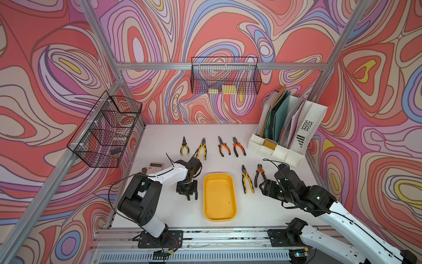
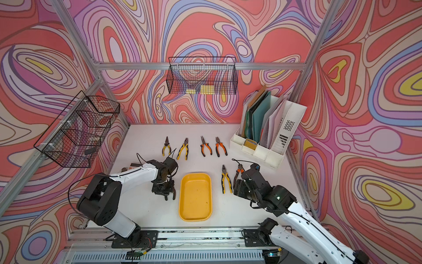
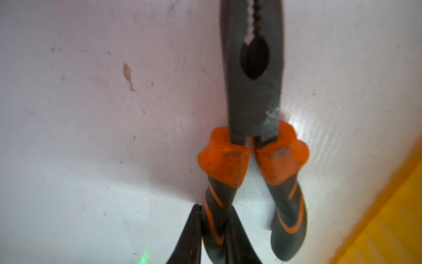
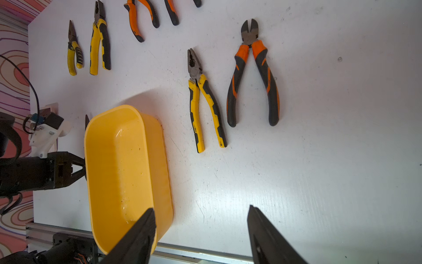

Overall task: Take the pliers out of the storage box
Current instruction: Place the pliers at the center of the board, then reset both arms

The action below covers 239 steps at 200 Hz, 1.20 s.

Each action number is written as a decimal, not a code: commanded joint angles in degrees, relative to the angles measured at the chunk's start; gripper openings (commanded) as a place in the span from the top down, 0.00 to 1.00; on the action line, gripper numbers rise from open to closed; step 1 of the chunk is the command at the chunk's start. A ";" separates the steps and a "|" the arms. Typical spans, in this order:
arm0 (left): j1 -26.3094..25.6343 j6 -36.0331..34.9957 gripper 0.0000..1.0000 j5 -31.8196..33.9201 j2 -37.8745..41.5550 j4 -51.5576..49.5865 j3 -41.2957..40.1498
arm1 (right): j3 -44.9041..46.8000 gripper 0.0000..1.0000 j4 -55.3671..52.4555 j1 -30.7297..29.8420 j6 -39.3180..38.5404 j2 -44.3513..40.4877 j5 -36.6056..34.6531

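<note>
My left fingers point(image 3: 190, 235) straddle one handle of the orange pliers point(image 3: 251, 96) beside the box point(image 1: 219, 196); can't tell if I'm squeezing. My right fingers point(image 4: 141, 237) are spread wide, empty.

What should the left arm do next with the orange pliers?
Probably open the left gripper fully and lift straight up. The orange pliers seem to lie on the table beside the empty yellow box, with one handle between the gripper's fingers.
</note>
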State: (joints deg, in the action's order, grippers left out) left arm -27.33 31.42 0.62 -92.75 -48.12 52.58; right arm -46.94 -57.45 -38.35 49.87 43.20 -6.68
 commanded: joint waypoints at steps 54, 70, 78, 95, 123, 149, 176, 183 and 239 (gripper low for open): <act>0.27 3.32 0.00 7.49 7.55 -2.12 2.25 | -1.44 0.22 -1.41 -0.32 -2.14 0.65 -2.85; 0.35 3.31 0.00 8.06 11.88 -3.09 3.34 | -2.34 0.18 -1.59 -0.28 -2.94 0.48 -5.30; 0.31 2.99 0.00 8.27 14.48 -3.36 4.08 | -3.25 0.17 -1.70 -0.32 -3.85 0.47 -7.01; 0.30 1.31 0.01 8.99 20.80 -2.93 5.96 | -5.70 0.15 -1.23 -0.32 -6.90 0.48 -11.56; 0.31 -4.56 0.02 9.81 33.99 4.65 6.69 | -9.09 0.02 3.66 -0.30 -16.02 0.34 -20.72; 0.30 -12.76 0.00 8.39 47.12 19.58 2.24 | -8.83 0.02 15.06 -0.32 -30.50 -1.45 -27.81; 0.34 -25.57 0.00 11.72 61.28 48.69 -12.27 | -0.90 0.02 39.07 -0.32 -52.26 -7.15 -27.82; 0.31 -29.15 0.00 13.50 64.70 59.14 -17.94 | 2.27 0.02 46.36 -0.30 -57.22 -8.58 -27.49; 1.47 -41.50 0.00 33.08 59.37 88.19 -34.22 | 23.78 0.02 92.49 5.84 -71.82 0.04 -29.28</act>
State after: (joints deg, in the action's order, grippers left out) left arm -26.96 -3.29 25.52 -28.88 24.82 18.17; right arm -28.64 11.18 -37.28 -15.27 36.88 -35.48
